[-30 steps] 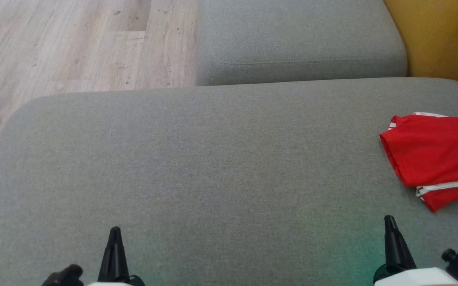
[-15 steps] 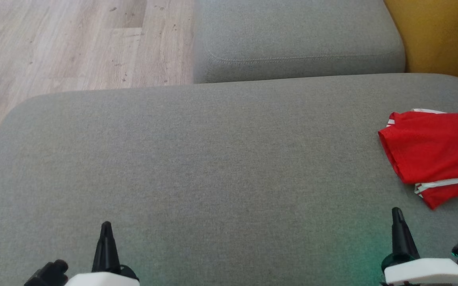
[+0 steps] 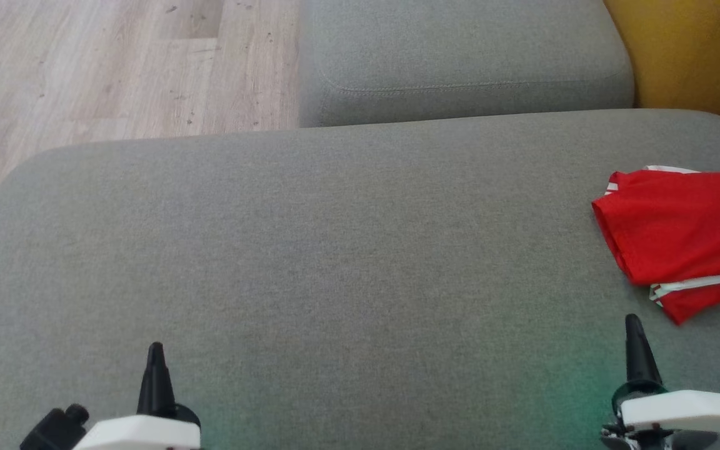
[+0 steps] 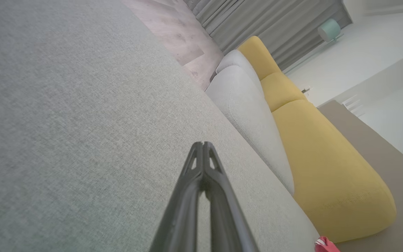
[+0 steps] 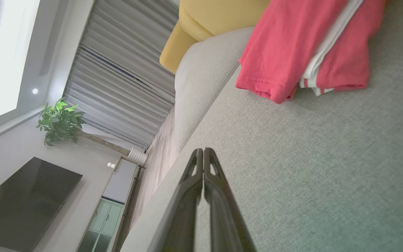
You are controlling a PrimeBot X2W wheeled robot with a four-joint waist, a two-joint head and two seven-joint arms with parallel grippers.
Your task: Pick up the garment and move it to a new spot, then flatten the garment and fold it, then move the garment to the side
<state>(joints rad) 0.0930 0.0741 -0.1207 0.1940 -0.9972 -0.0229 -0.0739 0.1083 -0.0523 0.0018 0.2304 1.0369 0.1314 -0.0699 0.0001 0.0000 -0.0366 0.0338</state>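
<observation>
The garment is red with white stripes, folded into a compact stack at the right edge of the grey sofa seat. It also appears in the right wrist view as the garment, and a red corner peeks into the left wrist view. My left gripper sits at the lower left, shut and empty, far from the cloth. My right gripper is at the lower right, shut and empty, just short of the garment's near corner. Both wrist views show fingertips pressed together: left gripper, right gripper.
A second grey cushion lies beyond the seat, with a yellow sofa part at the upper right. Wooden floor runs along the upper left. A TV, a plant and curtains stand further off.
The head camera has tilted slightly, so the whole scene slid upward and left. Both grippers reach a little further into view. The garment lies as before.
</observation>
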